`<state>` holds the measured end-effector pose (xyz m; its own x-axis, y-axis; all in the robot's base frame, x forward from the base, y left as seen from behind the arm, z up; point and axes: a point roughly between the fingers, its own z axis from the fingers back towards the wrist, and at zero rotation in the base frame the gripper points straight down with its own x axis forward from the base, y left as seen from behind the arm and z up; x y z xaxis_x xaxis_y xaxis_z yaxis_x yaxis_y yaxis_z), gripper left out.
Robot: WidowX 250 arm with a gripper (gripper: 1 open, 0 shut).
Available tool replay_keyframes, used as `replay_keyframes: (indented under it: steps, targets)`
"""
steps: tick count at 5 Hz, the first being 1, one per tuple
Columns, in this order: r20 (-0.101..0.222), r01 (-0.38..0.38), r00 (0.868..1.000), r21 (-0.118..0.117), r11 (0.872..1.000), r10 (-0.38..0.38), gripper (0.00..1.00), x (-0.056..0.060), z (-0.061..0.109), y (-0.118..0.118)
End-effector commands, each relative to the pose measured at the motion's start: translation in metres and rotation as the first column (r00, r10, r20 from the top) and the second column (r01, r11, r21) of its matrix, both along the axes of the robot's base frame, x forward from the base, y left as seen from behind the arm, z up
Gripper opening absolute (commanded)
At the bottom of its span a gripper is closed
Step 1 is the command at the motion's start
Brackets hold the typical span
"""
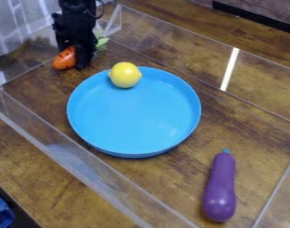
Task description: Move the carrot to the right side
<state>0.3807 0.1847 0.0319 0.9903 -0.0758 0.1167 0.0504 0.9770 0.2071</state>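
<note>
Black and steeply downward-pointing, the gripper [74,44] is seen at the far left of the wooden bench [248,116], its arm rising out of the top of the view. A blue plate [135,129] is set in the middle of the bench, with a yellow lemon [124,75] resting on its far rim. A purple eggplant [219,185] is laid near the right front corner, well apart from the rest. The gripper is clenched on the carrot [68,59], whose orange body shows just below the fingers, left of the plate.
</note>
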Motion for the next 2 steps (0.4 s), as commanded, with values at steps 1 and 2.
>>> replay_keyframes:
  steps: [1, 2]
  targets:
    - [0.030, 0.000, 1.000, 0.027, 1.000, -0.001, 0.00, 0.0055, 0.0112, 0.0011]
    - [0.020, -0.008, 1.000, 0.036, 0.999, 0.008, 0.00, 0.0060, 0.0056, 0.0013]
